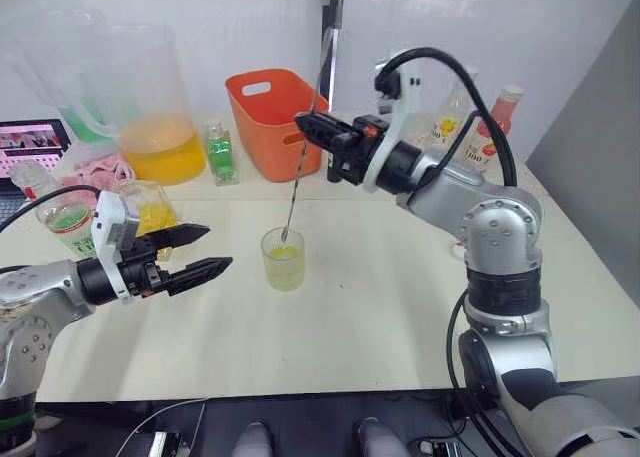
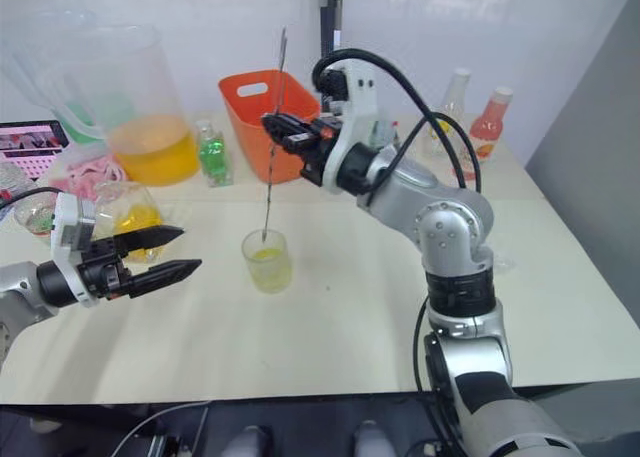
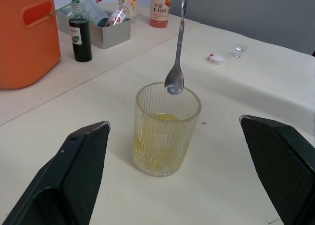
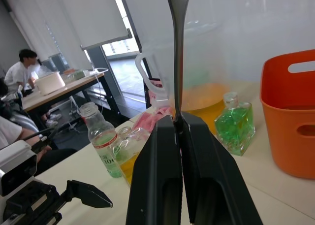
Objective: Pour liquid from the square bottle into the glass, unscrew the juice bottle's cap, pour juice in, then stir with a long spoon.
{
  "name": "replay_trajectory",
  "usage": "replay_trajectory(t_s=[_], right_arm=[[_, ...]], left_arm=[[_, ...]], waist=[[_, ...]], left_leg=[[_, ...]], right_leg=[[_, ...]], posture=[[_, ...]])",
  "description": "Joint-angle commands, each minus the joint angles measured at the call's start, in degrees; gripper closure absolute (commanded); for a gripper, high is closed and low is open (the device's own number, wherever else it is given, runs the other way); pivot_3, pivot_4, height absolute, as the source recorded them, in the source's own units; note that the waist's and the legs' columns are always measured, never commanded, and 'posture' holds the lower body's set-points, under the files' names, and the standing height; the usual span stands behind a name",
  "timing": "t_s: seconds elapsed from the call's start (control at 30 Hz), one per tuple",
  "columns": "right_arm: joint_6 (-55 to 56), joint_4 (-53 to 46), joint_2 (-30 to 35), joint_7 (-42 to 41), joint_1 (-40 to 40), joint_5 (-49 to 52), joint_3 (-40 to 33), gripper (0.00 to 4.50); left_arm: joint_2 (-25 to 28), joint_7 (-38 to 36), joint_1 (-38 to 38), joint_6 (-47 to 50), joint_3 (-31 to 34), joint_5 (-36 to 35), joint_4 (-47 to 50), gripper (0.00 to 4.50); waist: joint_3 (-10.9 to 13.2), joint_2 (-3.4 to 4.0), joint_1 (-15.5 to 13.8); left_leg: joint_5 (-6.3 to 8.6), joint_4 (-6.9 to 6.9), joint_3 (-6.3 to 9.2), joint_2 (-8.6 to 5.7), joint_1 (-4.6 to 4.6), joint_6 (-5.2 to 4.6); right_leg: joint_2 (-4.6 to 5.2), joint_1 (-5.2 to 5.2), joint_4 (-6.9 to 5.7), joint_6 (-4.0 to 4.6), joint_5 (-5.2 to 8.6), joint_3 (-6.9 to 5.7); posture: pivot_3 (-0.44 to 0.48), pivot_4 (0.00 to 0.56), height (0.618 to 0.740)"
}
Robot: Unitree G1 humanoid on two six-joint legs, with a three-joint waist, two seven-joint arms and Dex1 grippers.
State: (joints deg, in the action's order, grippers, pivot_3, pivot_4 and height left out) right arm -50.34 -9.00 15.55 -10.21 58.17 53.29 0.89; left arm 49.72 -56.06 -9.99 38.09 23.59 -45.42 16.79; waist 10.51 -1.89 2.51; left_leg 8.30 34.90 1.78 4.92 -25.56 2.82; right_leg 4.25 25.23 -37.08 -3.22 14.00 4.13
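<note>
The glass [image 1: 283, 260] stands mid-table with yellow-green liquid filling more than half of it. My right gripper [image 1: 301, 126] is above and behind it, shut on the shaft of the long spoon [image 1: 300, 167]. The spoon hangs steeply, and its bowl [image 3: 173, 82] sits at the glass's rim, above the liquid. Left of the glass my left gripper [image 1: 217, 248] is open, its fingers pointing at the glass with nothing between them. Behind that arm are the square bottle [image 1: 150, 213] with yellow contents and the juice bottle [image 1: 66, 220], uncapped. The cap [image 3: 215, 58] lies on the table well to the right of the glass.
An orange basket [image 1: 270, 117], a big pitcher of orange liquid [image 1: 150, 112] and a small green bottle [image 1: 220, 155] stand at the back. Pink-liquid [image 1: 503, 112] and yellow-labelled [image 1: 450, 117] bottles are back right, near a metal tray [image 3: 106, 32]. A clear stopper [image 3: 239, 49] lies beside the cap.
</note>
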Motion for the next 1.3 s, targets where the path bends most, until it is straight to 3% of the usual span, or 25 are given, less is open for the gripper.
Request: replay_trajectory(t_s=[0.03,0.37,0.8,1.03,1.3], right_arm=[[3.0,-2.4,1.2,-4.6,-0.8,-6.4,4.0,4.5],[6.3,-4.5,1.0,-10.6,-4.8,-18.7,11.2,4.5],[21.0,7.0,-8.3,-17.2,-5.1,-30.3,12.8,4.5],[18.1,3.0,-10.9,-19.9,-7.9,-28.1,12.8,4.5],[13.7,-1.8,-6.1,-22.6,-8.9,-30.6,13.5,4.5]], left_arm=[[-1.2,0.7,1.9,-1.8,0.6,0.4,1.6,0.02],[-1.5,0.6,5.9,-3.0,0.2,2.6,2.5,0.02],[-1.8,0.7,5.1,-4.5,-1.5,4.6,2.0,0.02],[-2.4,0.8,5.1,-4.8,-2.4,5.1,2.0,0.02],[-2.6,0.4,4.2,-6.0,-4.0,6.0,0.7,0.02]], waist=[[0.0,0.0,0.0],[0.0,-0.01,0.0],[0.0,-0.01,0.0],[0.0,-0.01,0.0],[0.0,-0.01,-0.1]], left_leg=[[0.0,-0.01,-0.01,-0.02,0.0,0.0],[0.0,0.01,0.0,-0.01,0.02,0.0],[0.0,0.02,0.0,0.0,0.03,0.01],[0.0,0.02,0.0,0.0,0.04,0.01],[0.0,0.07,0.01,-0.01,0.05,0.01]], right_leg=[[0.02,-0.01,0.02,-0.01,0.01,0.0],[0.0,-0.01,-0.01,0.01,0.0,-0.01],[-0.02,0.0,-0.05,0.01,0.0,-0.01],[-0.01,-0.02,-0.06,0.01,0.0,-0.02],[-0.01,-0.04,-0.1,0.01,-0.01,-0.02]], posture=[[0.0,0.15,0.703],[0.0,0.15,0.703],[0.0,0.15,0.703],[0.0,0.15,0.703],[0.0,0.15,0.703]])
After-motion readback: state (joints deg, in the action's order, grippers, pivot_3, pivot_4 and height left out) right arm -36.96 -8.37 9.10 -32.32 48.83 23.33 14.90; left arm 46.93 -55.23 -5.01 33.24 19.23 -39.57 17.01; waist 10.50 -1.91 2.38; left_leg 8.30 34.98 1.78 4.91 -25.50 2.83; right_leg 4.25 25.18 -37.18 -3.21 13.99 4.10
